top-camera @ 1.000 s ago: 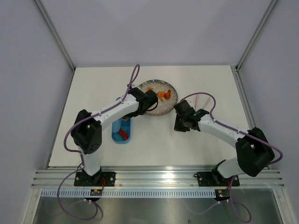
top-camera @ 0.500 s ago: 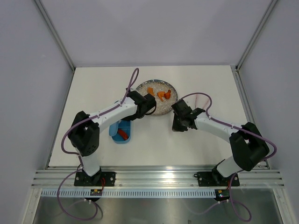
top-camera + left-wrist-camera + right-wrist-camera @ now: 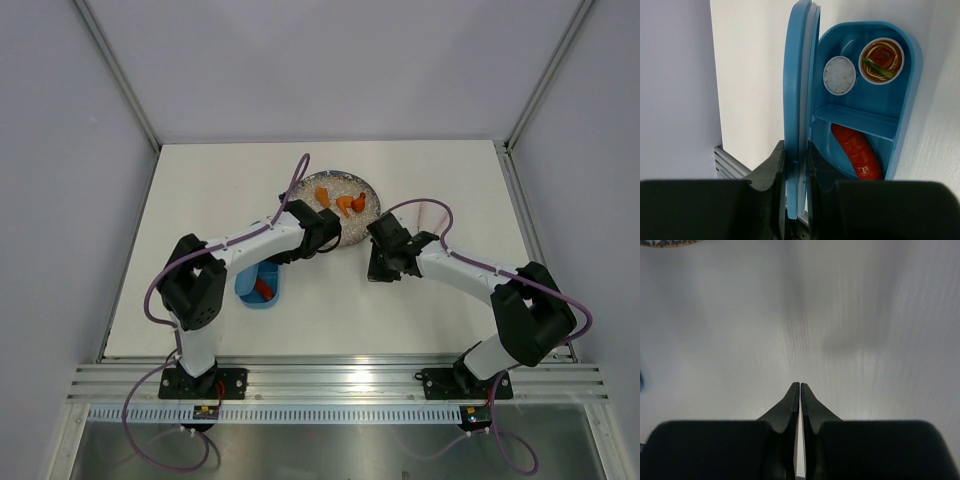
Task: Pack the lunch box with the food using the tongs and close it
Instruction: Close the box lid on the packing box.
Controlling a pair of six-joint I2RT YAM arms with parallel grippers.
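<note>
- The left arm [image 3: 255,240] reaches forward with its elbow bent. The left jaws are clamped tight on the blue lid [image 3: 796,75], which is held on edge.
- The open lunch box [image 3: 907,100] lies just right of those jaws, with a red sausage [image 3: 857,152] in its nearer compartment.
- The right arm [image 3: 460,268] stretches low over the desk [image 3: 865,315]. The right jaws are pressed almost together, with nothing clearly held.
</note>
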